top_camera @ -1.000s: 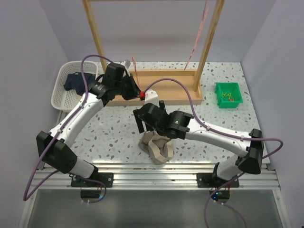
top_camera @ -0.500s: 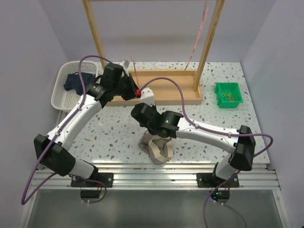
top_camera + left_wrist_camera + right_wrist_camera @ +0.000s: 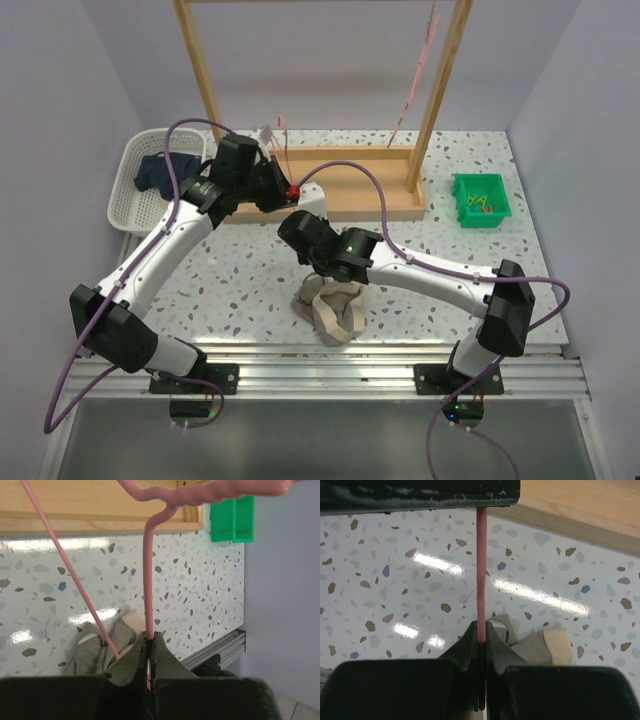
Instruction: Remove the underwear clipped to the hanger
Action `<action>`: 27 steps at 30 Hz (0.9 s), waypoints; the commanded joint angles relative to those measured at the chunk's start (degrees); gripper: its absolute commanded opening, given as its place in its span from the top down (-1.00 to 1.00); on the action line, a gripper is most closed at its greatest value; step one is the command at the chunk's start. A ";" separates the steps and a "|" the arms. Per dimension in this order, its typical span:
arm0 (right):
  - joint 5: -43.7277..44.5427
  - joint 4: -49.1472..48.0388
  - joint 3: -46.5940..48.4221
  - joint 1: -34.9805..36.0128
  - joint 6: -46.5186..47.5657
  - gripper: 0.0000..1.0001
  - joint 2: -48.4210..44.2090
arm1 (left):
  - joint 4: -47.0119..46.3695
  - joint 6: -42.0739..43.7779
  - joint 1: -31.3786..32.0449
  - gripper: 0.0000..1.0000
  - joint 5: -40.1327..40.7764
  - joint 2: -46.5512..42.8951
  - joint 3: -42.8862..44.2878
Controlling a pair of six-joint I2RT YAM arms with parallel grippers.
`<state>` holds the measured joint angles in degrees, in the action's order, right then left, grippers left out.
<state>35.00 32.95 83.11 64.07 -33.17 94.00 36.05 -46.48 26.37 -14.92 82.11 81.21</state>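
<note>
Underwear: the navy pair (image 3: 155, 172) lies bunched in the white basket (image 3: 125, 195) at the left rear. The grey pair (image 3: 333, 310), beige waistband showing, sits crumpled on the worktop (image 3: 240, 270) near the front. The green bin (image 3: 460, 200) holds small pieces (image 3: 484, 205). The left end effector (image 3: 150, 652) and the right end effector (image 3: 481, 640) each pinch the pink hanger (image 3: 148, 580) wire, closed tight on it.

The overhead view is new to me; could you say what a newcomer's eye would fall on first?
The two arms meet in the middle, where the left fingers and the right fingers are both shut on a pink hanger. Just below, a grey pair of underwear lies crumpled on the speckled table, and a navy pair sits in the white basket at the far left.
</note>
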 commanded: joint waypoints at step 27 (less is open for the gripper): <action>-12.94 24.09 31.65 -14.50 8.11 1.00 0.48 | -15.13 0.59 -1.59 -1.00 -4.32 -20.84 -13.25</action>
<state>24.40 53.56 105.73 50.85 -29.47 93.12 23.75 -48.77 25.12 -15.68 63.37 73.69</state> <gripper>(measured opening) 0.035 0.997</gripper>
